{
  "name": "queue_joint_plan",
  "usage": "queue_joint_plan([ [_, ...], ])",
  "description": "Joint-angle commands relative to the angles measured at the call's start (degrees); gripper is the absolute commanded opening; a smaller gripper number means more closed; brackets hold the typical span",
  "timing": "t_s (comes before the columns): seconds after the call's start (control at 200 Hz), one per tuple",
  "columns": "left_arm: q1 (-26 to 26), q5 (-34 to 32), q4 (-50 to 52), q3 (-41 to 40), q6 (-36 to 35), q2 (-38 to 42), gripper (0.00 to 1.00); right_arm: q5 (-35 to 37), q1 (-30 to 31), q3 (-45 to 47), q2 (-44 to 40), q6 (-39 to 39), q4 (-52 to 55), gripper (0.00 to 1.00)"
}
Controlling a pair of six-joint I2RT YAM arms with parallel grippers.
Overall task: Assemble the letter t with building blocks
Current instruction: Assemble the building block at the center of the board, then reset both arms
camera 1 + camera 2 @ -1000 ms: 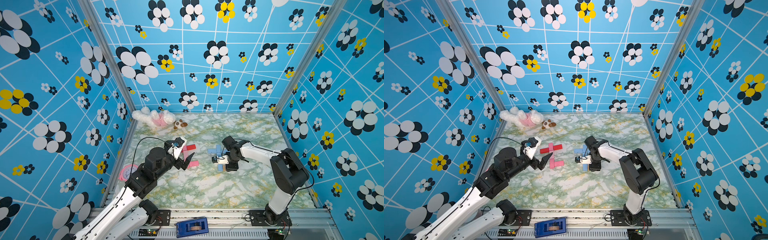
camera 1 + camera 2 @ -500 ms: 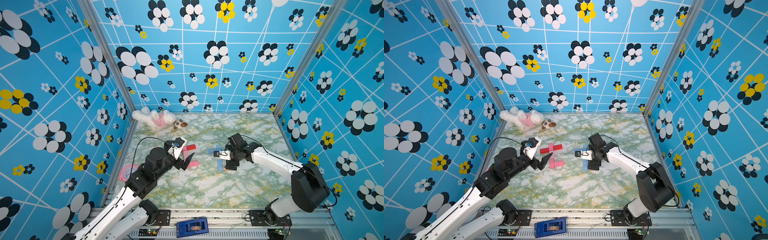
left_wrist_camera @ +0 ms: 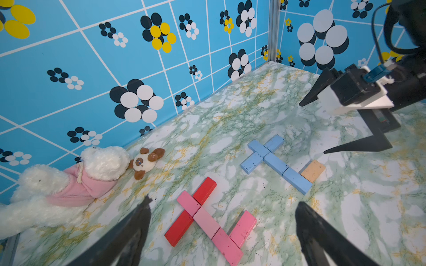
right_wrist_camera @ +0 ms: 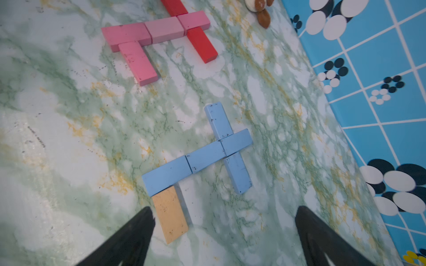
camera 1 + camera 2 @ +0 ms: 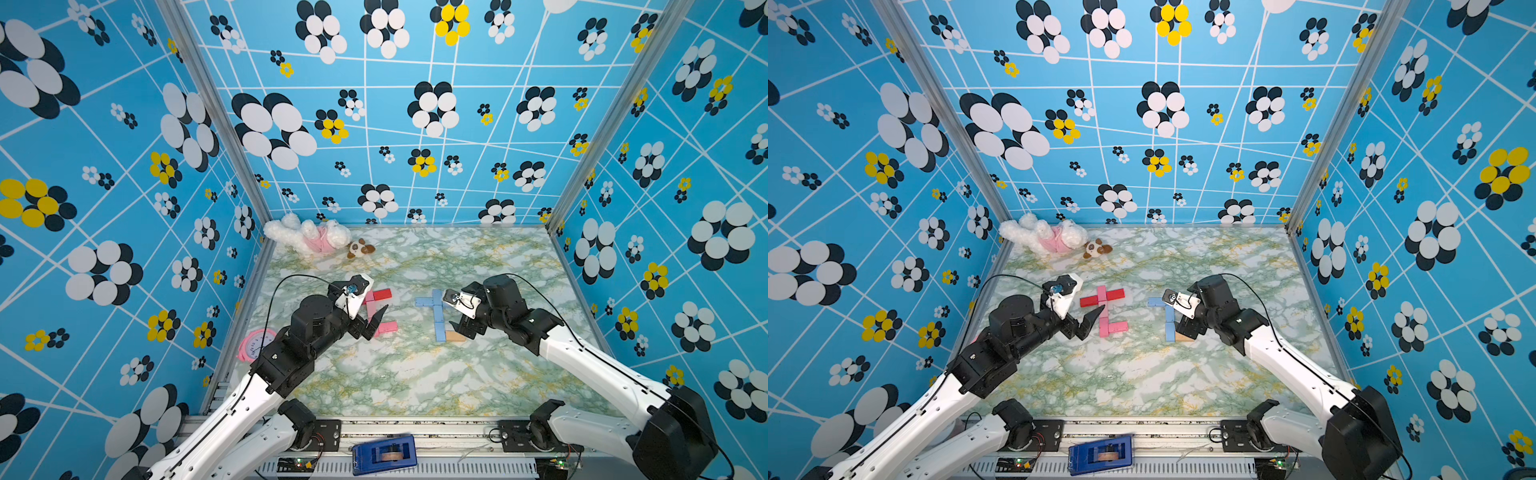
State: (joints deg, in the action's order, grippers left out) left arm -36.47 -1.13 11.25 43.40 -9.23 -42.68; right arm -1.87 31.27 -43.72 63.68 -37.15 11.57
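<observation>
Though flat, speckled light-blue blocks (image 4: pixel 205 159)

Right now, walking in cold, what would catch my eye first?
Two letters lie flat on the marbled table: a pink-and-red t and a light blue t with a tan block at its foot. A white-and-pink plush toy lies in the far left corner.
</observation>
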Motion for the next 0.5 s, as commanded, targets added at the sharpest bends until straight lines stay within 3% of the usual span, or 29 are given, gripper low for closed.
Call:
queue_joint_plan([
  [0.0,-0.19,-5.1,-1.73,-1.61,1.09,0.08,0.99,10.59,-1.01,4.46,-5.21,13.82,-14.65,0.99],
  [0.06,0.28,-7.73,-3.02,-2.28,1.63,0.27,0.99,17.87,-2.25,7.16,-7.91,20.09,-19.58,0.99],
  [0.265,3.83,-13.46,-5.77,-2.98,4.79,-1.01,0.99,29.21,-9.07,13.05,-17.09,32.62,-21.54,0.99],
  [0.495,11.95,-11.87,-5.98,-0.51,13.08,-6.6,0.99,30.98,-16.45,13.79,-18.98,42.67,-11.93,0.99],
])
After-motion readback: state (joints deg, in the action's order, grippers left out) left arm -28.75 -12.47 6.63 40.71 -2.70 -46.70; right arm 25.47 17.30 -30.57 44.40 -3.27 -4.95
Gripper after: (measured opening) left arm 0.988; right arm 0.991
